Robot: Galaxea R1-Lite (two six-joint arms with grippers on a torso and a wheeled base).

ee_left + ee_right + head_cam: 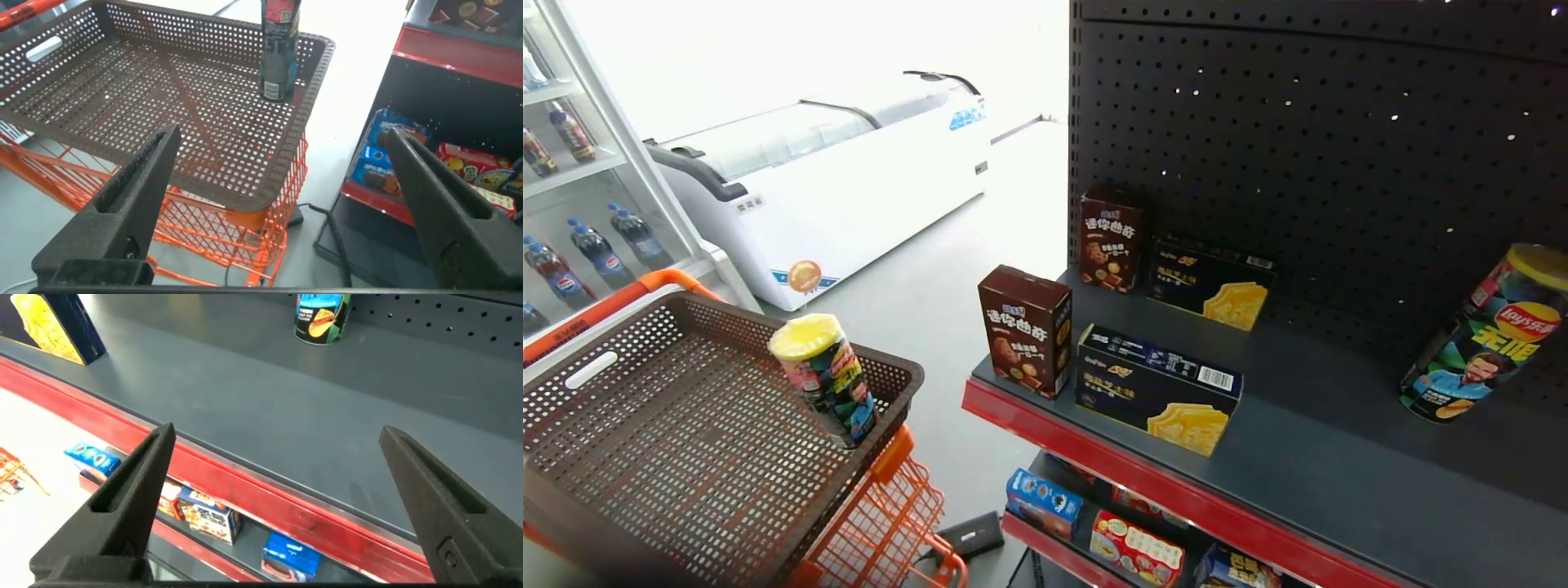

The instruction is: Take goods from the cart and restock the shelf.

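Observation:
A chip can with a yellow lid stands upright in the far right corner of the cart's brown basket. My left gripper hangs open and empty above the basket's near right side, short of the same can. On the dark shelf another chip can stands by the pegboard at the right. My right gripper is open and empty over the shelf's front part, with that can farther back.
Two brown cookie boxes and two dark blue boxes stand on the shelf's left half. The shelf has a red front lip, with snack packs below. A chest freezer stands behind the cart.

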